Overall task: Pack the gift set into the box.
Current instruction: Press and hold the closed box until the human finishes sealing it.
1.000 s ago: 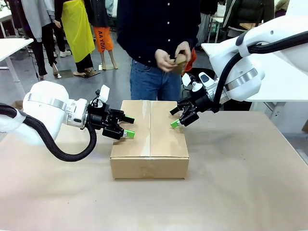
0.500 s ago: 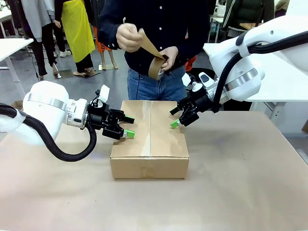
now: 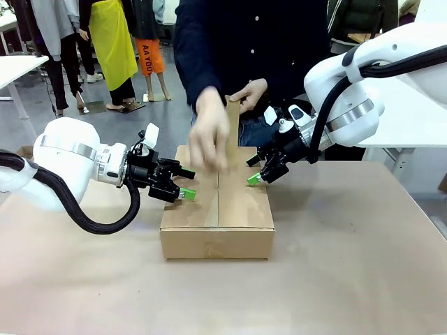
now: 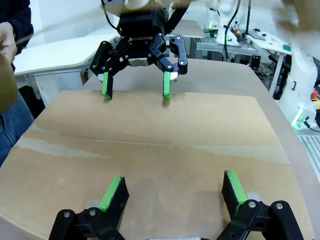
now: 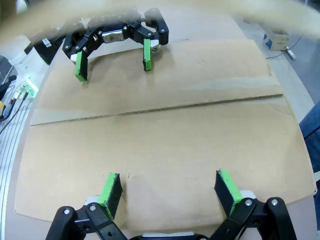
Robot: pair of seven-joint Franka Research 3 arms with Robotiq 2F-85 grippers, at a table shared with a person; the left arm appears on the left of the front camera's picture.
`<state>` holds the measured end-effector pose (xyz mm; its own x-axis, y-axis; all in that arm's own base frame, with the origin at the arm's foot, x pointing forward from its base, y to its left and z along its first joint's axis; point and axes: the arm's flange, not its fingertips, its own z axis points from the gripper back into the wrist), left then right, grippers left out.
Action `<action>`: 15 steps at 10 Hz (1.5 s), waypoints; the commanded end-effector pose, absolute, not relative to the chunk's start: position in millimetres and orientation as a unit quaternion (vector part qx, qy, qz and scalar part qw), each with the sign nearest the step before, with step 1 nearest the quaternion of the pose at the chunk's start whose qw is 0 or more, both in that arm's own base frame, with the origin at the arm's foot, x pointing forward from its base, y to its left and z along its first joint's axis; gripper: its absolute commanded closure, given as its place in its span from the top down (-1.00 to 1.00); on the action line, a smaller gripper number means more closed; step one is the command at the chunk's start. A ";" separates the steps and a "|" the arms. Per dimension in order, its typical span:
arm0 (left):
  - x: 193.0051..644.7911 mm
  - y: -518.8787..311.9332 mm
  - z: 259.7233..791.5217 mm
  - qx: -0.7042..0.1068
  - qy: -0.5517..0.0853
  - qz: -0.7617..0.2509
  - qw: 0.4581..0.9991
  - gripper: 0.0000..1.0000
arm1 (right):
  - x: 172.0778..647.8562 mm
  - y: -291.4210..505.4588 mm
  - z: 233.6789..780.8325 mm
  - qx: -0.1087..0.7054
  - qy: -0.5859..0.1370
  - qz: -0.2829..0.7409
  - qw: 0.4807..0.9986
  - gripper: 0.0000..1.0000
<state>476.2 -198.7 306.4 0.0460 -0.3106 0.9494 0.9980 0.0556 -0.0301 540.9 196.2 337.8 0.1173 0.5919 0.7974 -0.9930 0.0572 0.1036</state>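
The left gripper (image 3: 183, 184) has its green-padded fingers spread wide, tips pressing down on the left top flap of the large brown corrugated cardboard box (image 3: 217, 209); the right gripper (image 3: 256, 172) is spread just as wide, tips on the right flap. The flaps lie shut beneath both, a seam running between them. Over the seam, the person's hand (image 3: 209, 139) reaches down with a strip of brown tape (image 3: 232, 132), blurred. The box sits on a tan tabletop (image 3: 349, 265). Beyond lie a grey floor and white tables (image 3: 17, 66).
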 end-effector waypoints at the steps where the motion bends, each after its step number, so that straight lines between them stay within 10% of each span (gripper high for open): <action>1: 474.0 -198.4 303.5 -0.406 -0.420 -0.554 0.593 1.00 | 540.1 194.4 337.1 0.341 -0.288 0.594 0.669 1.00; 15: 474.0 -198.4 303.5 -0.406 -0.420 -0.554 0.593 1.00 | 540.1 194.4 337.1 0.341 -0.288 0.594 0.669 1.00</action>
<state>476.2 -198.6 306.4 0.0460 -0.3106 0.9494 0.9980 0.0557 -0.0301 540.9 196.2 337.8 0.1174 0.5919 0.7974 -0.9930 0.0573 0.1036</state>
